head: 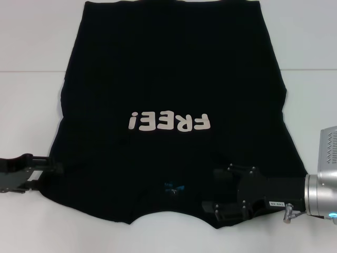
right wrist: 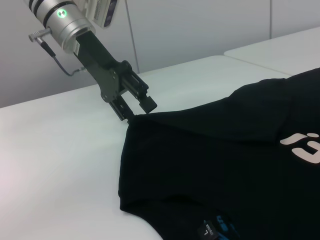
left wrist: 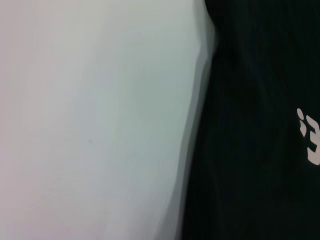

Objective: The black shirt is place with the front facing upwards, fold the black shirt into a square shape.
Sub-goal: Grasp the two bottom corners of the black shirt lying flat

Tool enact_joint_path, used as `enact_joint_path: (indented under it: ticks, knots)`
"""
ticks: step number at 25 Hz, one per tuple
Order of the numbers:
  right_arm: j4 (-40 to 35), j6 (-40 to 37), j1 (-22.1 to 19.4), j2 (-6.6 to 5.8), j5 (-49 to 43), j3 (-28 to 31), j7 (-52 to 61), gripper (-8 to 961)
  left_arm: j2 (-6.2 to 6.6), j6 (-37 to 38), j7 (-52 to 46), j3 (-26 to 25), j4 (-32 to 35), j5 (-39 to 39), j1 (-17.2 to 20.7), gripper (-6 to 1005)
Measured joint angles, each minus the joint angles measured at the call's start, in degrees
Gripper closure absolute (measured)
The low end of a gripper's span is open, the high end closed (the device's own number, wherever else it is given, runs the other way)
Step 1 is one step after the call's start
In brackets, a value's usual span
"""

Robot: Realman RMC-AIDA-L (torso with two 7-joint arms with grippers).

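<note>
The black shirt (head: 168,95) lies spread front-up on the white worktop (head: 31,79), its collar end nearest the robot and its hem at the far edge of the head view. The off-white "FREE!" lettering (head: 169,122) sits across the middle of the cloth, and the small blue neck label (head: 172,186) lies just behind the curved neckline. Both sleeves look folded inward, so the long side edges run fairly straight, flaring a little toward the near corners. Bare worktop stretches wide on the shirt's left and right, with a narrower strip in front of the collar.

The left end effector (head: 52,169) comes in low from the left border, its arm slanting down to the surface. In the right wrist view its fingers (right wrist: 136,106) angle down to the near-left shoulder corner, which lies flat beneath them; the end effector is open at the black shirt there. The left wrist view shows the cloth's edge against the white worktop and part of the lettering.

The right end effector (head: 217,191) reaches in from the right border, wrist level, lying over the near-right shoulder area. Its two black fingers stand visibly apart, one above the other in the head view, with dark cloth between them; whether they press the fabric cannot be told.
</note>
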Motion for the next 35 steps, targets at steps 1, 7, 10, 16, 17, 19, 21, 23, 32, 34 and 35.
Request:
enact_joint_path:
  ticks: [1, 7, 10, 16, 17, 19, 21, 23, 32, 34, 35]
  knots:
    - [0.02, -0.02, 0.00, 0.00, 0.00, 0.00, 0.05, 23, -0.01, 0.09, 0.18, 0.17, 0.08, 0.04, -0.05, 67]
    - [0.02, -0.12, -0.02, -0.05, 0.17, 0.00, 0.58, 24, -0.40, 0.14, 1.17, 1.65, 1.04, 0.22, -0.41, 224]
    - [0.02, -0.15, -0.07, -0.08, 0.22, 0.00, 0.79, 25, -0.61, 0.06, 1.38, 2.11, 1.55, 0.31, -0.41, 334]
    - [0.01, -0.42, -0.10, -0.09, 0.26, 0.00, 1.49, 26, -0.69, -0.25, 1.40, 2.34, 1.62, 0.40, -0.32, 573]
    - [0.01, -0.54, -0.11, -0.11, 0.26, 0.02, 1.50, 26, -0.69, -0.26, 1.41, 2.35, 1.62, 0.40, -0.30, 621]
    - [-0.02, -0.81, -0.21, -0.16, 0.27, 0.20, 1.51, 26, -0.69, -0.27, 1.47, 2.34, 1.62, 0.40, -0.24, 718]
    - [-0.20, -1.01, -0.33, -0.21, 0.26, 0.46, 1.97, 26, -0.68, -0.27, 1.61, 2.34, 1.62, 0.40, -0.20, 867]
    - [-0.49, -1.03, -0.42, -0.24, 0.27, 0.51, 2.76, 26, -0.67, -0.27, 1.82, 2.34, 1.62, 0.40, -0.16, 943]
    - [-15.59, -2.72, -3.67, -1.36, -2.03, 0.29, 30.20, 25, -0.57, 0.40, 4.85, 1.68, 1.62, 0.01, -0.01, 950]
    - [-19.62, -4.19, -3.98, -2.48, -4.50, 0.36, 39.78, 25, -0.50, 0.56, 5.53, 1.57, 1.60, -0.06, 0.06, 950]
    - [-21.36, -5.16, -3.85, -3.27, -5.99, 0.45, 44.76, 26, -0.47, 0.74, 6.07, 1.32, 1.59, -0.07, 0.09, 950]
